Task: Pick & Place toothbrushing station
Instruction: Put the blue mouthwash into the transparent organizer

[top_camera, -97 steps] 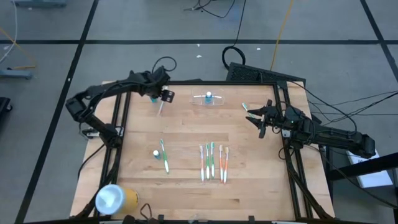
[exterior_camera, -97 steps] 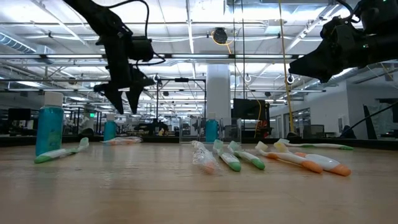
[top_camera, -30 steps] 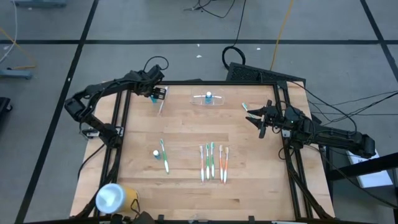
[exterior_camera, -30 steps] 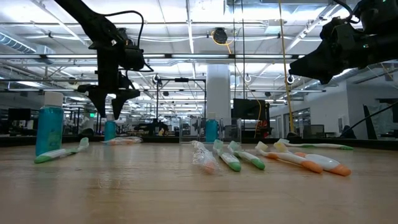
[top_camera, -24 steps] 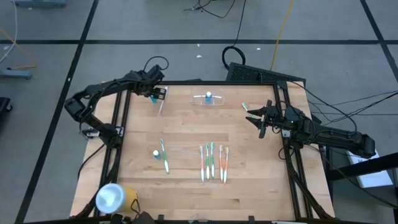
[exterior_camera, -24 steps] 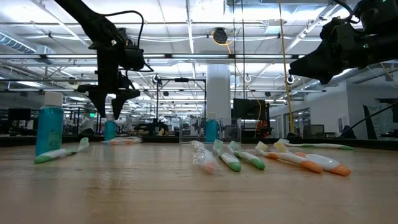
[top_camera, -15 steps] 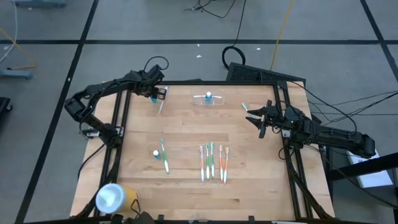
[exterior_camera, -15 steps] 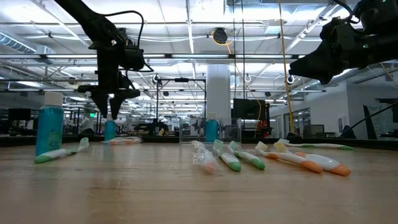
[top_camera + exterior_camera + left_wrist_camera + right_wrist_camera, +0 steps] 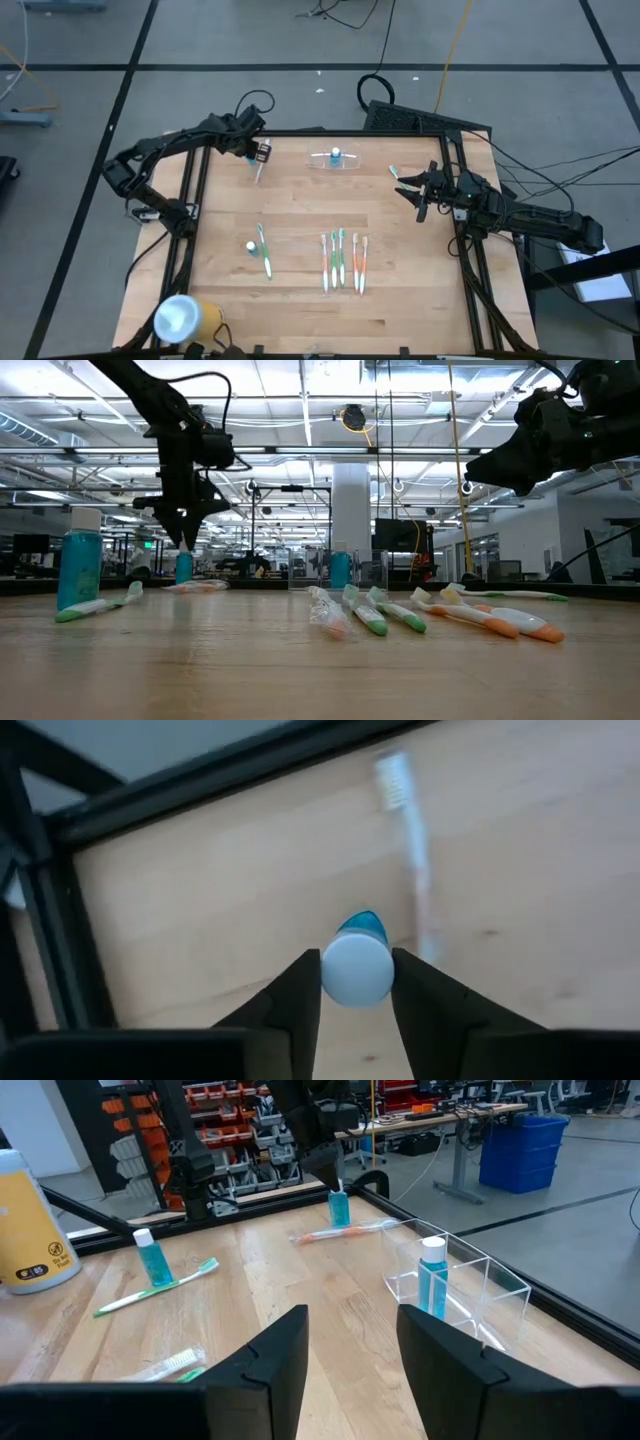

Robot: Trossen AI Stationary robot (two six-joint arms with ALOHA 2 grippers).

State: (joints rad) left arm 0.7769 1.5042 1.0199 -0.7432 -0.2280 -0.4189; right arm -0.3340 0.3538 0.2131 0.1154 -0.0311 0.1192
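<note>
Toothbrushing station (image 9: 336, 161) sits at upper middle of the worktop (image 9: 300, 230), holding one blue bottle (nothing grips it). Left gripper (image 9: 357, 982) at upper left has its jaws clamped on a small blue bottle (image 9: 357, 965). Right gripper (image 9: 350, 1342) hangs at right, jaws apart

From my seat, the left gripper (image 9: 355, 1010) sits over the bench's (image 9: 300, 215) far left corner, a small bottle (image 9: 357, 965) between its jaws and a toothbrush (image 9: 410, 850) just beyond. To that gripper's right along the far edge stands the toothbrushing station (image 9: 336, 162) with another bottle (image 9: 432, 1287) in it. The right gripper (image 9: 418, 196) hangs right of the station, and a row of five toothbrushes (image 9: 343, 262) lies nearer me.
</note>
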